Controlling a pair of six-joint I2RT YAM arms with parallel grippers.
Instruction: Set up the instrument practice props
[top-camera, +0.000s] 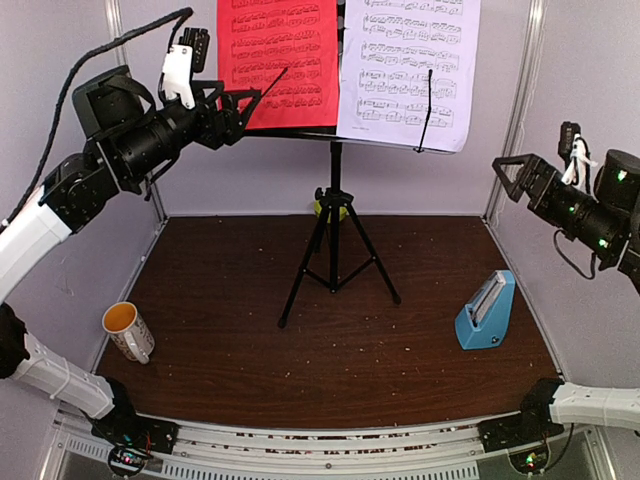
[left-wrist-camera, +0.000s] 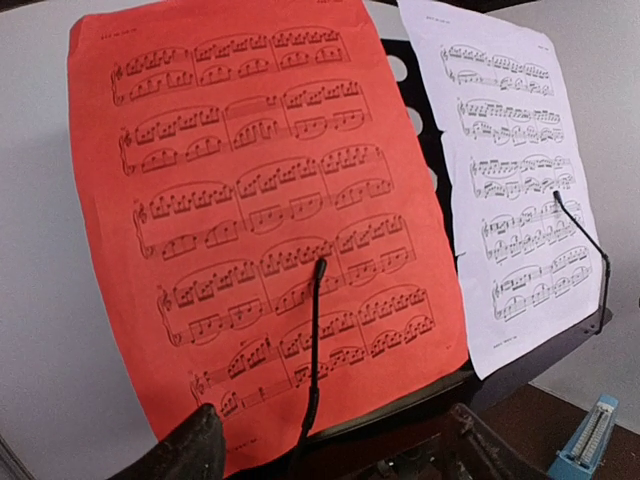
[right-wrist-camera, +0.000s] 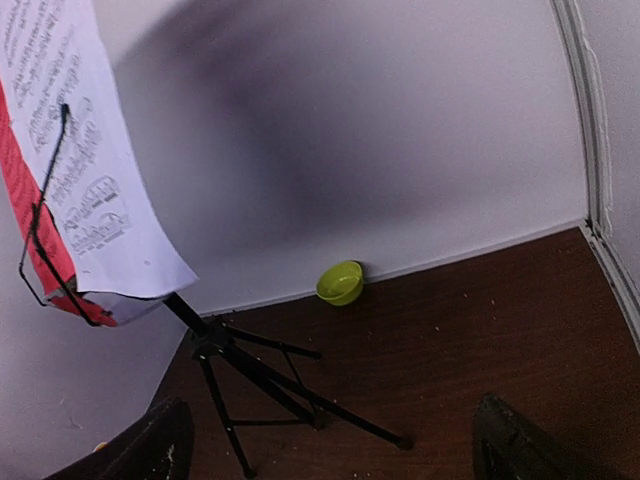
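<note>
**A:** So, where is the left tool (top-camera: 248, 115) in relation to the music stand (top-camera: 333, 215)?

**B:** It is up at the stand's left edge, level with the lower part of the red sheet (top-camera: 277, 60). Its jaws are spread with nothing between them. In the wrist view its fingers (left-wrist-camera: 190, 445) frame the stand's ledge from below. I cannot tell whether a tip touches the paper.

**A:** And the sheets themselves?

**B:** Both lean on the stand's desk side by side, the red sheet on the left and the white sheet (top-camera: 410, 70) on the right. Their lower edges rest on the ledge. A thin wire arm (left-wrist-camera: 313, 350) crosses the lower part of the red page, and a second wire (left-wrist-camera: 585, 235) crosses the white one.

**A:** What about the right tool (top-camera: 505, 180)?

**B:** It is well apart from the stand, out to the stand's right and lower than the sheets. Its jaws are gaping wide and hold nothing.

**A:** Where is the metronome (top-camera: 486, 312)?

**B:** It sits on the bench (top-camera: 230, 290) to the right of the stand's tripod and nearer the arm bases. It is below the right tool and clear of it.

**A:** Is anything else on the bench?

**B:** A mug (top-camera: 130, 330) stands far to the left of the tripod. A green bowl (right-wrist-camera: 341, 282) sits just behind the tripod, against the back wall.
</note>
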